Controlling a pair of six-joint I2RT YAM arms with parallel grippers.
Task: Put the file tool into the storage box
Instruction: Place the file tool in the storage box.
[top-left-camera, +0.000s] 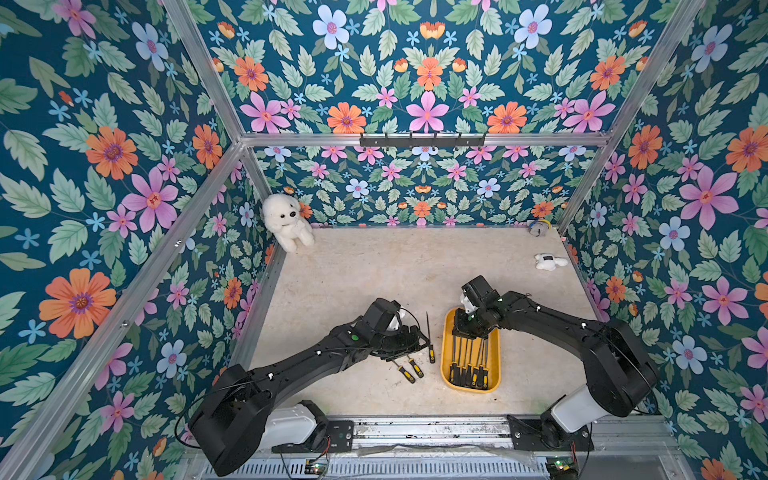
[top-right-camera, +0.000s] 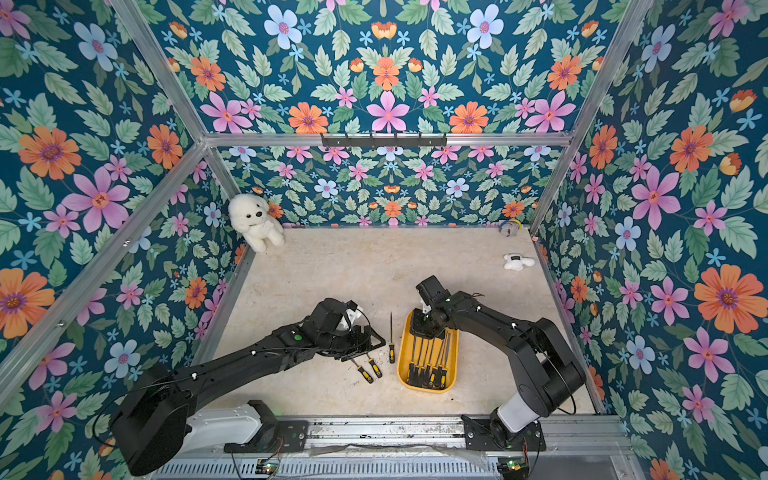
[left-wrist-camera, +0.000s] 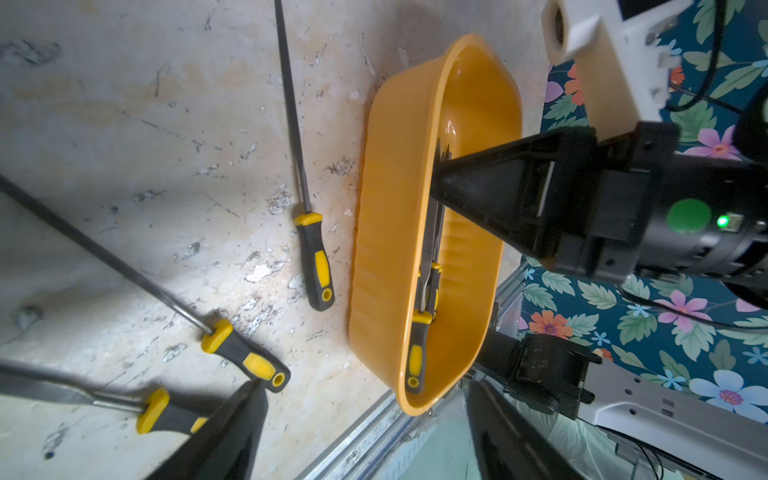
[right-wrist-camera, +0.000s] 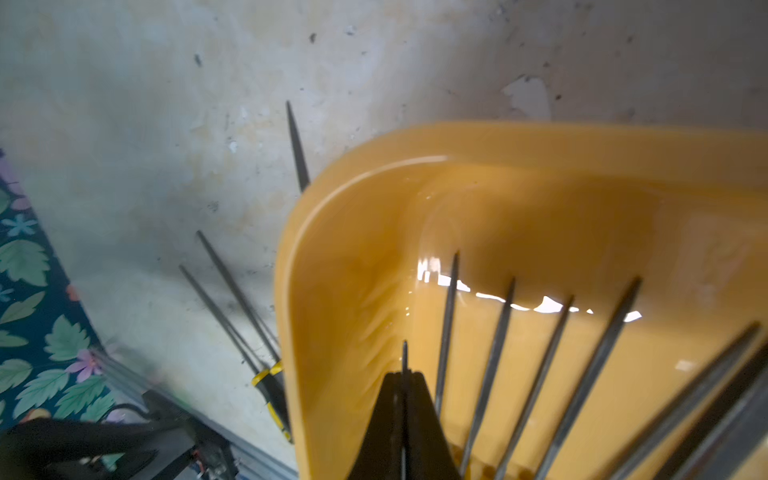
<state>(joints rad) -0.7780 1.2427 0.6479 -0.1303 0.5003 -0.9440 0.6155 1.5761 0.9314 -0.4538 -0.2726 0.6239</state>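
Three files lie loose on the counter, all in the lower middle of both top views, left of the yellow box. A single file lies near the box's left wall, roughly parallel to it and not touching it, with its tip toward the back wall. A pair of files sits a little further left, with the black-and-yellow handles toward the lower edge of the frame and the shafts running up under the left pincer. That pincer hangs over the pair with its fingers spread wide and nothing between them. The box stands lengthwise at lower centre-right, and a row of files already lies inside it, handles at the near end and shafts fanning toward the far end. The right pincer reaches down into the far end of the box with its fingers pressed together on a thin file, whose point sticks out past the fingertips above the box floor. Whether this file touches the floor is unclear. A white plush dog sits in the back left corner of the counter, and a small white toy lies near the right wall at the back.
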